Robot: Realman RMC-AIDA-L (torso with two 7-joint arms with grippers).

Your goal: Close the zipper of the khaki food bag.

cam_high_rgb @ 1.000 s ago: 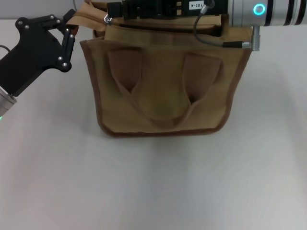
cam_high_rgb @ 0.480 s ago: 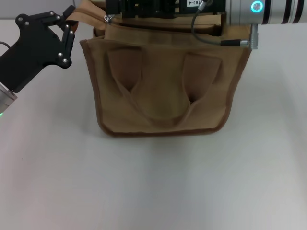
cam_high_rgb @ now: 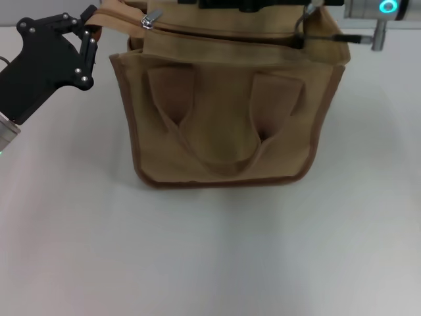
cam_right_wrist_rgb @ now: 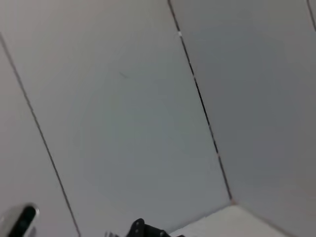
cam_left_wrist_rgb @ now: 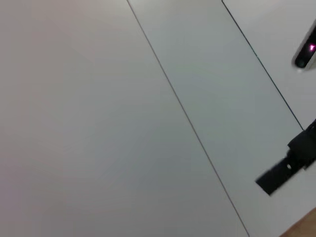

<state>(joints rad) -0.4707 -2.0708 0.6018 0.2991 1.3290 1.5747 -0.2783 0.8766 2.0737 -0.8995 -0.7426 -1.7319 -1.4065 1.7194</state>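
The khaki food bag (cam_high_rgb: 223,125) stands upright in the middle of the head view, its handle loops hanging down the front. The zipper (cam_high_rgb: 223,31) runs across the bag's top, and its silver pull tab (cam_high_rgb: 151,18) lies at the left end. My left gripper (cam_high_rgb: 91,34) is at the bag's upper left corner, shut on the tan fabric tail (cam_high_rgb: 112,14) of the zipper. My right gripper (cam_high_rgb: 217,3) hovers above the back of the bag. It is mostly cut off by the top edge and does not touch the pull tab.
A pale tabletop (cam_high_rgb: 210,250) surrounds the bag. The right arm's silver wrist (cam_high_rgb: 385,8) with a lit ring sits at the top right, a cable hanging from it over the bag's right corner. Both wrist views show mostly pale wall panels.
My right gripper has lifted away from the zipper's left end and drawn back to the right, uncovering the pull tab. My left gripper has barely moved, still holding the fabric tail.
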